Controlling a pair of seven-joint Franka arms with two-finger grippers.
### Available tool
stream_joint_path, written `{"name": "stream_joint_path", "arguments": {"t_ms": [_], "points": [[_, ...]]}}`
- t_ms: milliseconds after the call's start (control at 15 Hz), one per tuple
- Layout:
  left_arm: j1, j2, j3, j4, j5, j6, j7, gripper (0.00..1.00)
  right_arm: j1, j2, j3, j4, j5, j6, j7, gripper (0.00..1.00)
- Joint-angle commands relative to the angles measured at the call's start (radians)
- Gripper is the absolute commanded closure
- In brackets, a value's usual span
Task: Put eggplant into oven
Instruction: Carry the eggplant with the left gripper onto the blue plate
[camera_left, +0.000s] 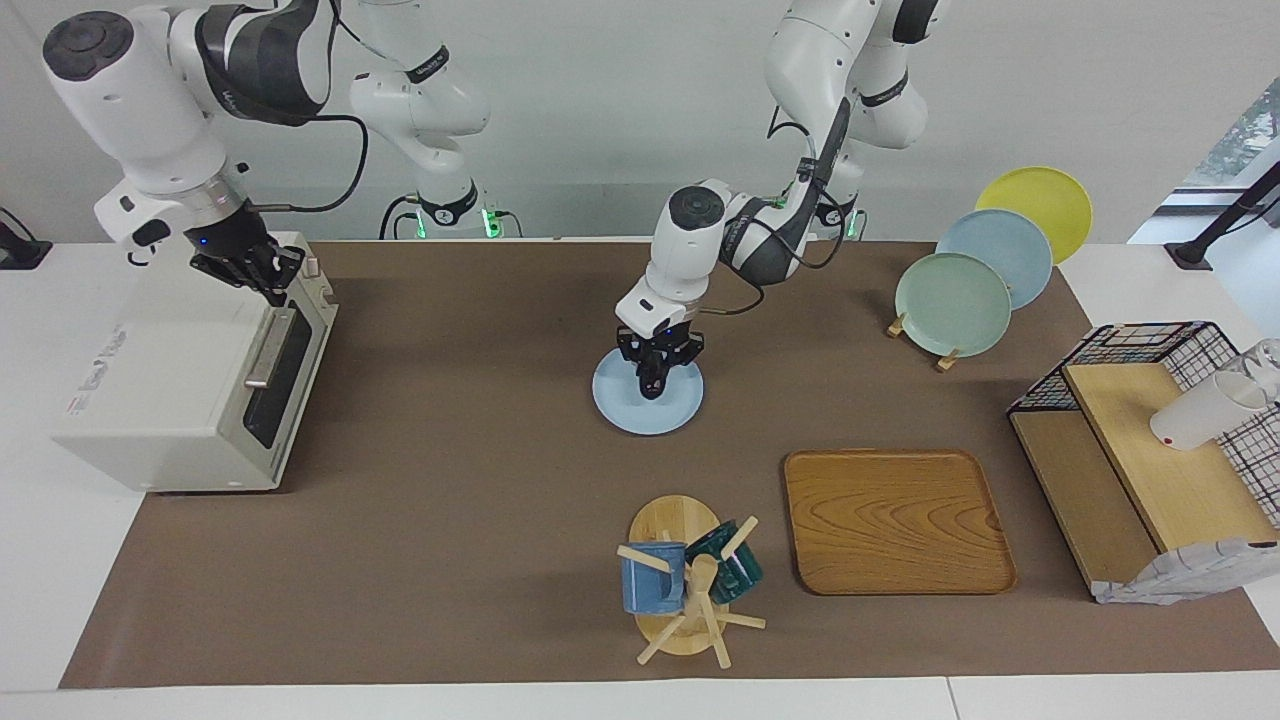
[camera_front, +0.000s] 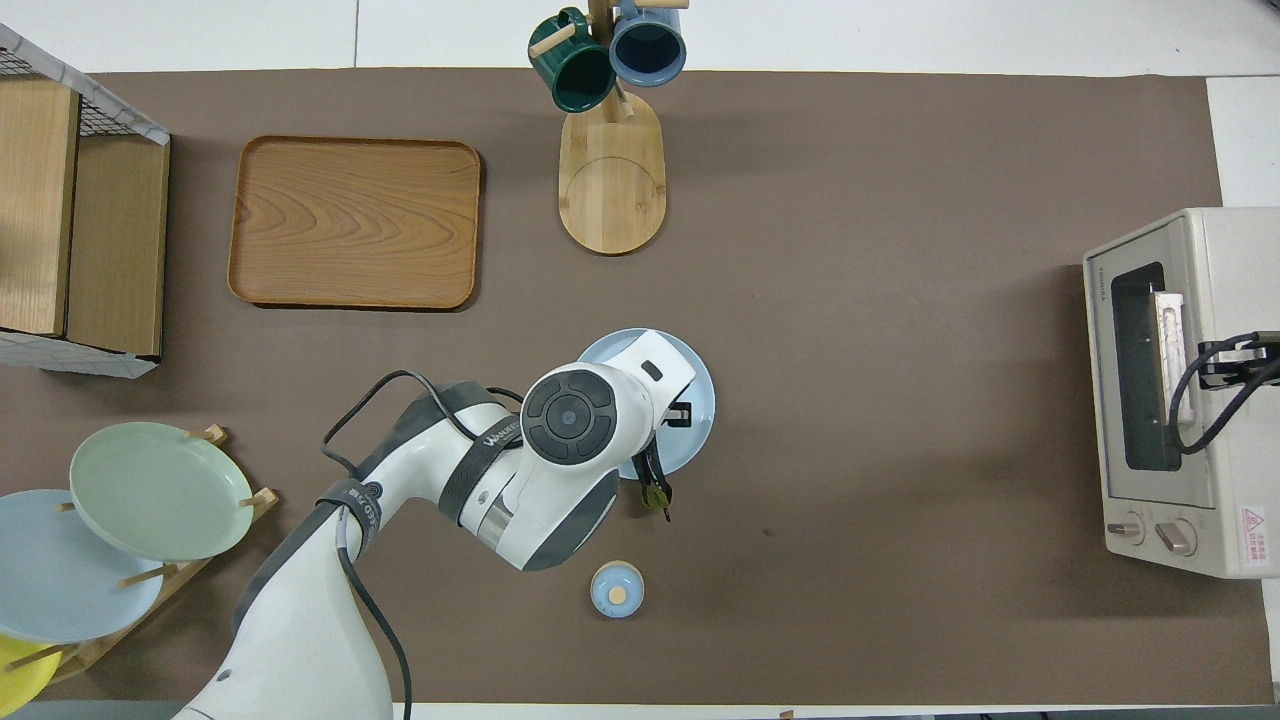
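The eggplant (camera_left: 651, 384), slim and dark with a greenish stem tip (camera_front: 656, 492), hangs from my left gripper (camera_left: 654, 368), which is shut on it just above the light blue plate (camera_left: 622, 405) in the middle of the mat. The cream-white oven (camera_left: 170, 390) stands at the right arm's end of the table. Its dark glass door (camera_front: 1138, 400) is closed and its metal bar handle (camera_front: 1168, 330) is uncovered. My right gripper (camera_left: 262, 272) is shut, low over the oven's top by the door's upper edge, with nothing seen between its fingertips.
A small blue lid (camera_front: 617, 588) lies nearer to the robots than the plate. Farther from the robots are a mug rack (camera_left: 685, 580) and a wooden tray (camera_left: 895, 520). A plate rack (camera_left: 960, 290) and a wire basket (camera_left: 1150, 450) stand at the left arm's end.
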Motion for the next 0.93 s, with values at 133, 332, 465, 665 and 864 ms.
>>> {"name": "stream_joint_path", "arguments": {"t_ms": [133, 332, 465, 665, 864], "points": [[0.0, -0.025, 0.021, 0.013, -0.013, -0.027, 0.008, 0.0, -0.017, -0.031, 0.01, -0.07, -0.022, 0.061, 0.029, 1.0], [0.069, -0.056, 0.018, 0.102, -0.013, -0.202, 0.048, 0.0, -0.018, -0.013, 0.01, -0.081, -0.022, 0.122, 0.019, 1.0], [0.109, -0.067, 0.018, 0.17, -0.013, -0.305, 0.062, 0.0, -0.026, -0.005, 0.01, -0.082, -0.022, 0.125, 0.023, 1.0], [0.188, -0.102, 0.021, 0.222, -0.013, -0.412, 0.109, 0.0, -0.028, -0.003, 0.01, -0.086, -0.022, 0.127, 0.029, 1.0], [0.303, -0.146, 0.028, 0.257, -0.013, -0.526, 0.237, 0.0, -0.028, 0.006, 0.01, -0.087, -0.022, 0.149, 0.029, 1.0]]}}
